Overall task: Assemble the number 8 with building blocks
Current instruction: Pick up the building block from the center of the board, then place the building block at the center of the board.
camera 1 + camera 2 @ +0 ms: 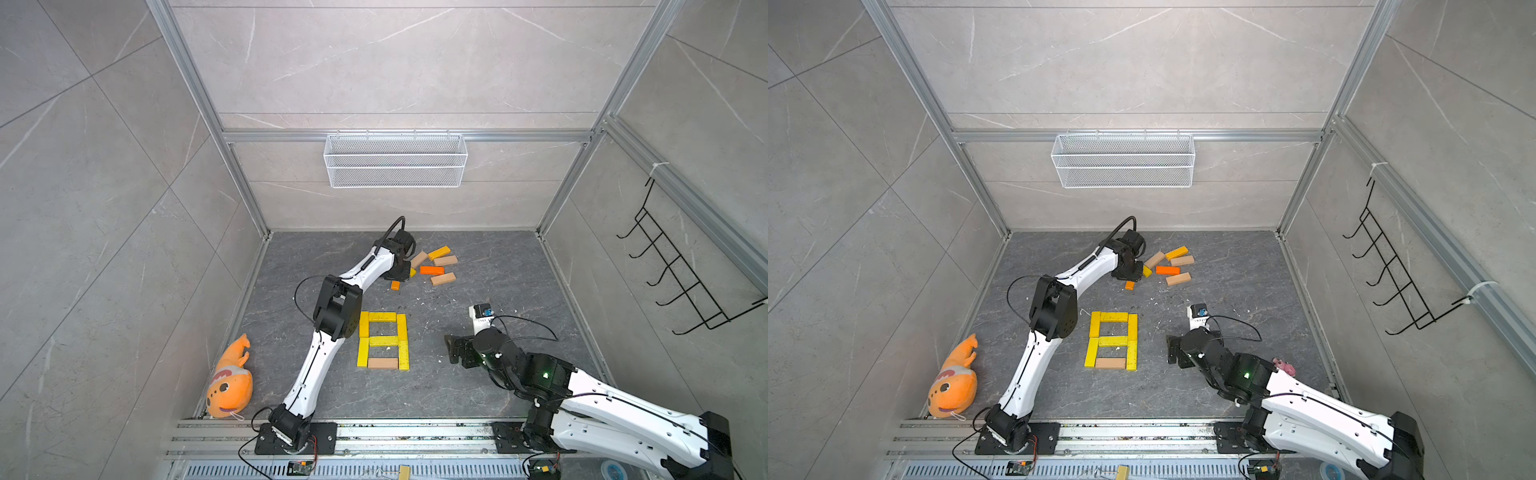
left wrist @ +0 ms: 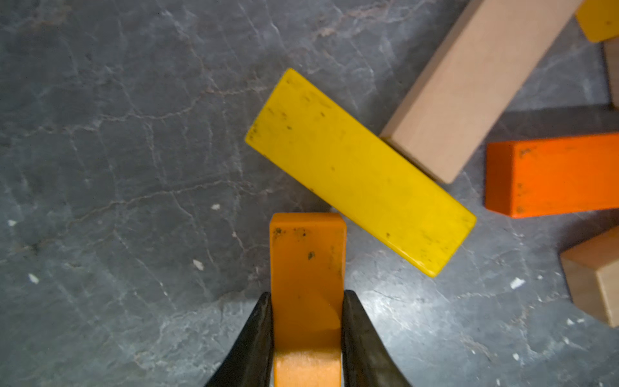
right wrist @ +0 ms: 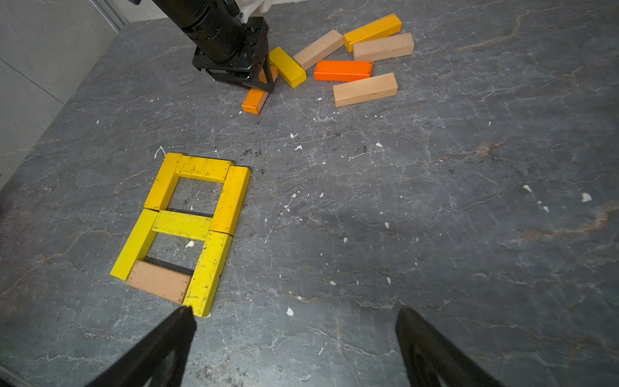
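Observation:
Several yellow building blocks and one tan block lie flat as a figure 8 (image 1: 383, 340) (image 1: 1113, 340) (image 3: 187, 228) mid-table. At the far side lies a loose group of blocks (image 1: 434, 266) (image 1: 1169, 266). My left gripper (image 2: 306, 295) (image 1: 401, 276) (image 3: 264, 80) is down among them, shut on an orange block (image 2: 307, 254) (image 1: 395, 285) (image 3: 256, 100). That block's far end meets a yellow block (image 2: 358, 171), which leans against a tan block (image 2: 475, 80). My right gripper (image 3: 294, 311) (image 1: 451, 349) hangs open and empty, just right of the figure's near corner.
A bright orange block (image 2: 552, 174) and more tan and yellow blocks lie right of the held one. An orange plush fish (image 1: 230, 386) lies at the near left wall. A wire basket (image 1: 395, 160) hangs on the back wall, a black hook rack (image 1: 681, 282) on the right wall.

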You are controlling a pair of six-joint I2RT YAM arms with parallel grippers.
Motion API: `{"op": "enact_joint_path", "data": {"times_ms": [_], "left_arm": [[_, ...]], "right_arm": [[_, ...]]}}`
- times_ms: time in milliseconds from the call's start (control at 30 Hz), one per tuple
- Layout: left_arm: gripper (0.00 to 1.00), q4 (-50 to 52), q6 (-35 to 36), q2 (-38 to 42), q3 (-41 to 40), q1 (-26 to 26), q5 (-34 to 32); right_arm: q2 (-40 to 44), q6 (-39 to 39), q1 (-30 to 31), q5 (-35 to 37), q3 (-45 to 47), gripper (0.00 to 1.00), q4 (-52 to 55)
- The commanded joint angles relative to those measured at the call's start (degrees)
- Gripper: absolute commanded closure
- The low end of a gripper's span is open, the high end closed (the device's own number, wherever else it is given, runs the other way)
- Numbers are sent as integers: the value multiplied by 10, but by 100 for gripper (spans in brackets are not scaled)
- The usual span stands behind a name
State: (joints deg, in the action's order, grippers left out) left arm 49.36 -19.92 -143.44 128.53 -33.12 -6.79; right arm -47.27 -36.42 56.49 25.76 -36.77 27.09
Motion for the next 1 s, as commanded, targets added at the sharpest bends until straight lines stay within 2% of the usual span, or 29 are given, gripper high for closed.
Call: {"op": "enact_joint_path", "data": {"times_ms": [0,200,400,733,833,967], "left_arm": [[72,26,-33,85,-18,-19,-19],[71,27,-120,176,-112,-69,-41],[71,31,-219,226,-184,-138,-76],[73,34,-349,240,-242,-222,-122],[74,23,-385,248,-273,-233,-127],[74,0,-399,246,-299,-240,-121]], "right_arm": [[28,-4,-2,9,4,2,42],[83,-5,-2,3,-4,2,93],[100,3,-2,7,-19,1,126],[157,19,-2,2,-41,0,192],[167,17,-2,1,-40,0,196],[165,15,-2,2,-40,0,194]]}}
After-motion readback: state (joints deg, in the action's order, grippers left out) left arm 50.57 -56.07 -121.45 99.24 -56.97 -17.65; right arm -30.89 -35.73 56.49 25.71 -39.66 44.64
